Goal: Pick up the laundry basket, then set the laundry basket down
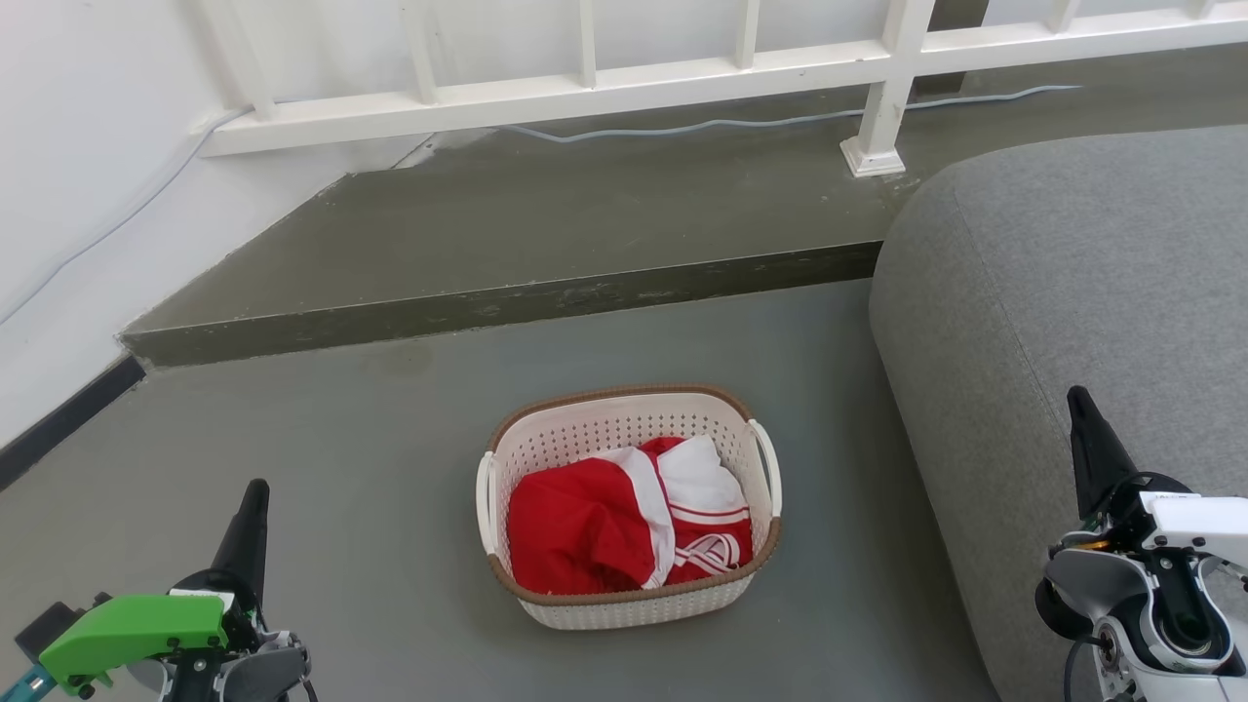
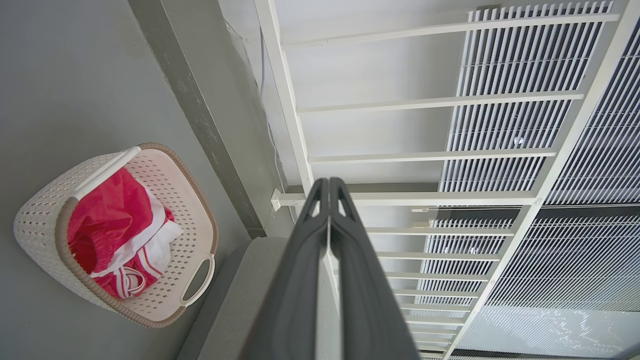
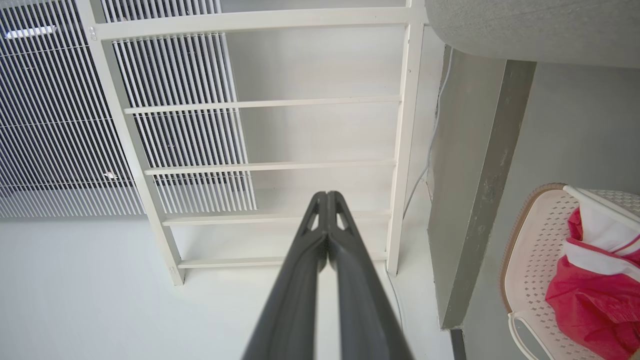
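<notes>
Laundry basket (image 1: pixel 634 604) sits upright on the grey floor (image 1: pixel 341 458), just beside a grey sofa (image 1: pixel 1072 273). It lies between the two hands, apart from both.

Left hand (image 1: pixel 255 495): fingers pressed together, holding nothing. Right hand (image 1: pixel 1080 405): same.

Stage: fits basket awaiting lift, or lifted and already set back down. Cannot tell which.

Basket: cream perforated walls, brown woven-look rim, white side handles, red-and-white clothes (image 1: pixel 585 526) heaped inside.

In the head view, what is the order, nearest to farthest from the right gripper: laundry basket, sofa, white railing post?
1. The sofa, just beside the right gripper.
2. The laundry basket, on the floor to its left.
3. The white railing post, far back.
</notes>
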